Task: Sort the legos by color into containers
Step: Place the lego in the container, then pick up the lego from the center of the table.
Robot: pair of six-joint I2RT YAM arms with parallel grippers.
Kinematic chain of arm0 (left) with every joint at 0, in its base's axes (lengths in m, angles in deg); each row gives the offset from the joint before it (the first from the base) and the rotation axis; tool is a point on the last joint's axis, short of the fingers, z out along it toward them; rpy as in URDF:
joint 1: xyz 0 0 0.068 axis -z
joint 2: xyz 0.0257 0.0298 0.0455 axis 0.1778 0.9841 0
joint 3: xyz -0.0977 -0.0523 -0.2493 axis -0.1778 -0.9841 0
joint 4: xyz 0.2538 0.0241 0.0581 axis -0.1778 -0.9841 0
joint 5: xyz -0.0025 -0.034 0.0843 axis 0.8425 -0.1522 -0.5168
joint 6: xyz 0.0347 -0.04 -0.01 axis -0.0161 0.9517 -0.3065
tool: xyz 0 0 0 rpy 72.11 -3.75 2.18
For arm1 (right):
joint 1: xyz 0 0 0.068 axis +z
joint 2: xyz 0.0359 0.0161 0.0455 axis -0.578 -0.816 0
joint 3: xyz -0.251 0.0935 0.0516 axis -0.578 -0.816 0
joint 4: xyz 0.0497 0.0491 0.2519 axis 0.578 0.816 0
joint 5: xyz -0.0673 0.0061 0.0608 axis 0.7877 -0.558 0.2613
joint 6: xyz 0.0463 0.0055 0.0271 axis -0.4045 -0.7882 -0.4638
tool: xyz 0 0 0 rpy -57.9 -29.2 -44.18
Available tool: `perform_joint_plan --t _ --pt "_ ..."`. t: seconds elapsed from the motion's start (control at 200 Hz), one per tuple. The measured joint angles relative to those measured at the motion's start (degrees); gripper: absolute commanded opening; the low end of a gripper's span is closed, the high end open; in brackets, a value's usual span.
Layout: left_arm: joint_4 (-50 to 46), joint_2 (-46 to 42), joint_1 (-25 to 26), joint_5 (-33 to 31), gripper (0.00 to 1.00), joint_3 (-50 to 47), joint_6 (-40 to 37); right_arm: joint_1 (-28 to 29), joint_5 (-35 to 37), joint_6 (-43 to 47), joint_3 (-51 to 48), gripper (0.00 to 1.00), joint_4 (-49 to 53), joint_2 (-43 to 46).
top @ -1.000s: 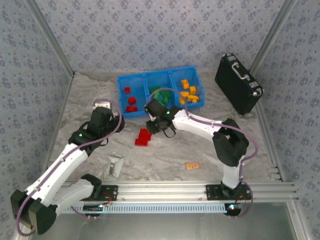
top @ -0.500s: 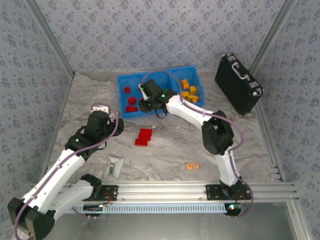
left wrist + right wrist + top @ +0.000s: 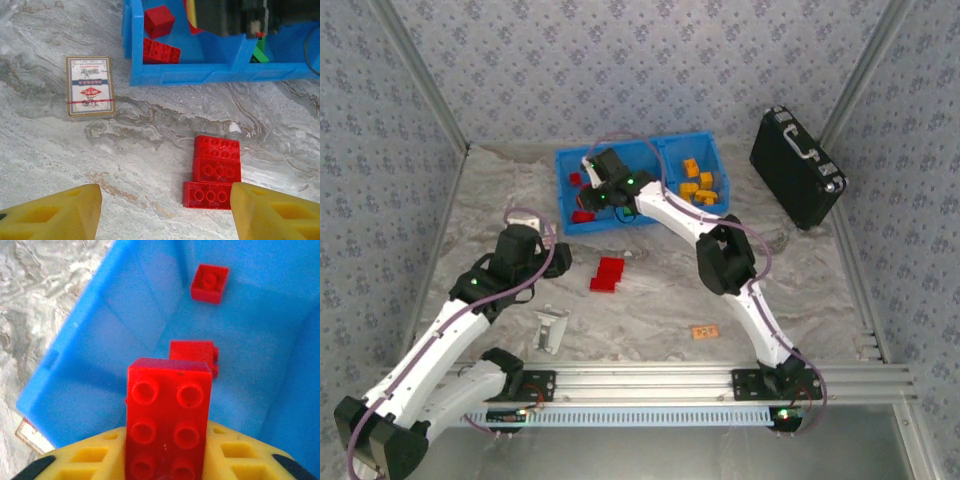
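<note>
My right gripper point(image 3: 592, 186) hangs over the left compartment of the blue tray point(image 3: 562, 195), shut on a red lego point(image 3: 168, 412) that stands up between its yellow fingers point(image 3: 85, 460). Below it, three red legos point(image 3: 210, 283) point(image 3: 192, 352) lie on the compartment floor. A cluster of three red legos point(image 3: 216, 172) point(image 3: 608, 273) sits on the table in front of the tray. My left gripper point(image 3: 165, 215) is open over the table, its right finger point(image 3: 275, 215) beside that cluster. Orange-yellow legos point(image 3: 698, 185) fill the right compartment. A green lego point(image 3: 259, 50) peeks from the middle one.
A black case point(image 3: 797, 167) lies at the back right. A grey-white metal bracket point(image 3: 551, 328) and a pale-orange tag point(image 3: 705, 331) rest near the front rail. A boxed card deck point(image 3: 90, 86) lies left of the tray. Patterned walls close in three sides.
My right arm has swung from the table's middle back and left, carrying the red lego over the tray's left compartment. The left arm has barely shifted.
</note>
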Motion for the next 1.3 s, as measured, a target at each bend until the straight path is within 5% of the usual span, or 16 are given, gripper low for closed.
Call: perform_joint_plan --t 0.205,0.845,1.3 --pt "-1.05 1.31 1.55 1.03 0.72 0.0 0.07 -0.09 -1.4 0.98 7.02 0.68 0.66 -4.39" --pt "6.91 22.38 18.47 -3.85 0.88 -0.72 -2.99 -6.32 -6.54 2.19 -4.31 0.78 2.78 10.1" --pt "7.26 35.21 20.98 -6.43 0.96 2.91 0.22 -9.42 -8.07 5.16 -12.94 0.79 4.39 21.11"
